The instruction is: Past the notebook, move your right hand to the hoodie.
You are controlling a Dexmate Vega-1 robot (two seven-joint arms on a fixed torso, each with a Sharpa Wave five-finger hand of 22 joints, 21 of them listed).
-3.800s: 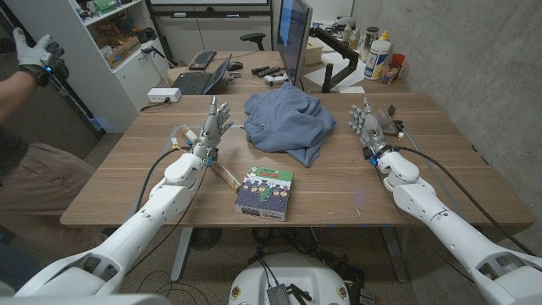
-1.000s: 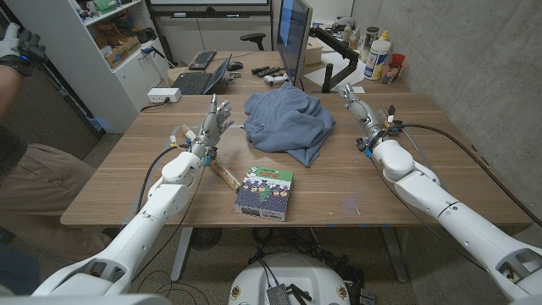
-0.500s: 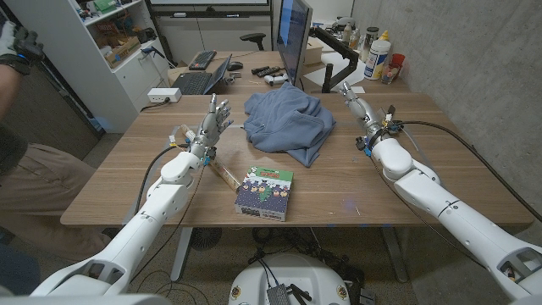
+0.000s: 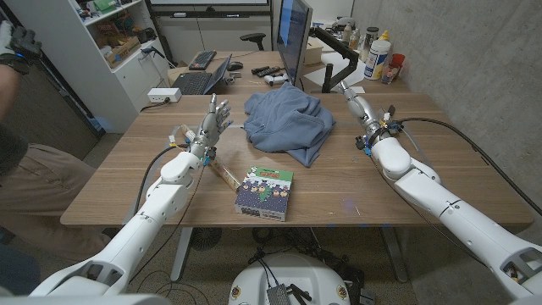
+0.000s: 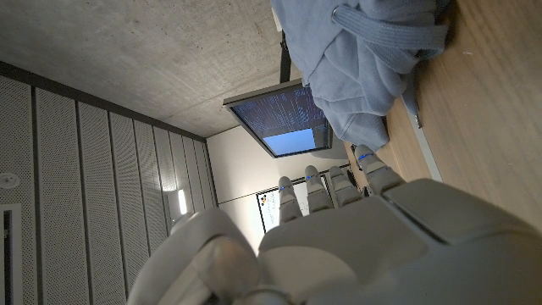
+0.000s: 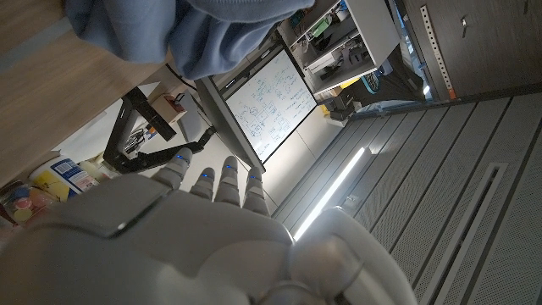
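The right hand [image 4: 354,105] hovers empty beside the hoodie [image 4: 286,122] near the table's [image 4: 440,161] far edge, fingers extended. The notebook [image 4: 266,192] lies near the front edge. The left hand [image 4: 212,124] is spread and empty

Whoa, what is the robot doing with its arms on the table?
The robot is holding its right hand up near the blue hoodie lying in a heap in the middle of the wooden table. That hand is beside the hoodie and holds nothing. Its left hand is raised on the other side of the hoodie, fingers apart and empty. A colourful notebook lies nearer the robot, untouched.
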